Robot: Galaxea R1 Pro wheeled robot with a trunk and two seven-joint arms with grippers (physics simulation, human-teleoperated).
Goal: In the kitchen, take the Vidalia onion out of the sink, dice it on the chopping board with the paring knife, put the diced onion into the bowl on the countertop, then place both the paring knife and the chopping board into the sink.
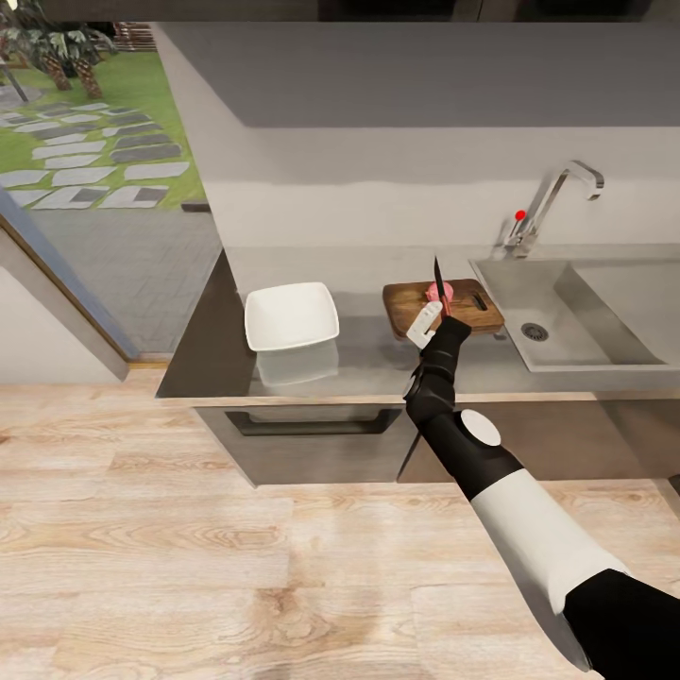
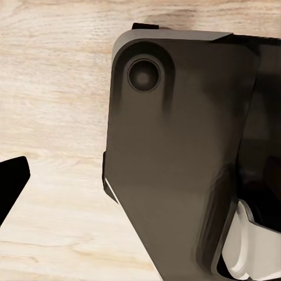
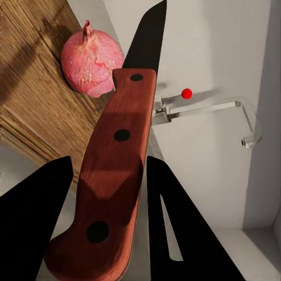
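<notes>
Your right tool [image 3: 105, 193] grips the knife [image 3: 114, 175], blade upright; the onion [image 1: 433, 292] sits on the board [image 1: 406, 304] just beside the blade.

We see a pinkish-red Vidalia onion [image 3: 89, 64] with a mottled skin on the dark brown chopping board [image 1: 406, 302], which has a fine wood grain. The paring knife [image 3: 117, 175] has a reddish-brown handle with three black rivets and a black blade. The bowl [image 1: 291, 315] is white. The tabletop [image 1: 368, 364] is glossy grey, the sink [image 1: 604, 316] is dull steel grey, and its lever knob [image 1: 519, 214] is red. The floor [image 1: 236, 576] is pale wood with streaks.
</notes>
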